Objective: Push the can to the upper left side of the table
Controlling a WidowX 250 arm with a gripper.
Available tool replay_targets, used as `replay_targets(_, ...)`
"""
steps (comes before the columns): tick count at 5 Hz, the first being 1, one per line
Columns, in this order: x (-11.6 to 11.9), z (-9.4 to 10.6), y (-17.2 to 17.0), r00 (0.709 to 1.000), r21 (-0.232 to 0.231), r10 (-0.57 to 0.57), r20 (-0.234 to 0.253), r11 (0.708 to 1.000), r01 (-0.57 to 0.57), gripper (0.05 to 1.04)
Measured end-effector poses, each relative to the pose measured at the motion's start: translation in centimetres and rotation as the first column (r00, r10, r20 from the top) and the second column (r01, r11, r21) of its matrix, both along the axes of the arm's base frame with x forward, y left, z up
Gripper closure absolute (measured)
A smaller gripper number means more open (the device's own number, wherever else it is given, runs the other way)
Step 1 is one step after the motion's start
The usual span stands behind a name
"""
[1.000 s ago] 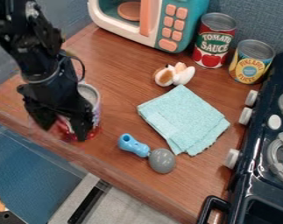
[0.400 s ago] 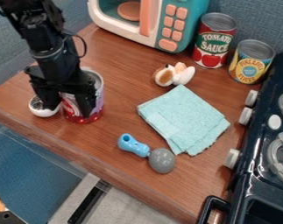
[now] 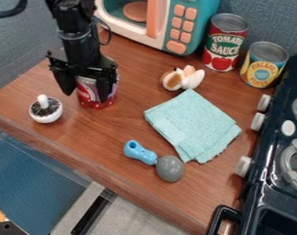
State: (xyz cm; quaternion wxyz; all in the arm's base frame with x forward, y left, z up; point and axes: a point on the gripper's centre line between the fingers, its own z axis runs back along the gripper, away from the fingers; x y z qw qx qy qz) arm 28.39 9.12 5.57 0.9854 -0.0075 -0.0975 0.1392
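Observation:
The black gripper (image 3: 87, 92) hangs over the upper left part of the table, its fingers (image 3: 105, 89) apart, the right one in front of a red and white can (image 3: 90, 97). The can stands upright on the wooden table (image 3: 127, 120), its top partly hidden behind the gripper. Whether the fingers press on the can is hard to make out, but the can sits behind them.
A white round item with a knob (image 3: 46, 110) is left of the can. A toy microwave (image 3: 169, 27), two tall cans (image 3: 225, 43), an egg-like toy (image 3: 182, 78), a teal cloth (image 3: 192, 125), a blue-handled tool (image 3: 155, 160) and a stove (image 3: 276, 183) lie rightward.
The gripper and the can have moved together up the table, away from its front edge and slightly right. The white knobbed item has come into full view.

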Motion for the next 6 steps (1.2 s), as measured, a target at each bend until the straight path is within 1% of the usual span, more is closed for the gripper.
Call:
replay_targets(1,1.8,-0.4,0.7,1.000,-0.013,0.004,-0.016,1.000,-0.004,0.083)
replay_targets(2,3.0,-0.8,2.4,0.998,-0.012,0.045,-0.036,0.999,-0.045,0.083)
replay_targets(3,3.8,-0.7,4.0,0.997,-0.022,0.065,-0.035,0.998,-0.066,0.083)
replay_targets(4,4.8,0.2,6.4,0.995,-0.017,0.094,-0.017,0.995,-0.095,0.083)
replay_targets(5,4.9,0.5,8.1,0.992,-0.036,0.129,-0.009,0.991,-0.129,0.083)
replay_targets(6,4.9,0.7,8.5,0.991,-0.048,0.137,0.003,0.989,-0.137,0.083)
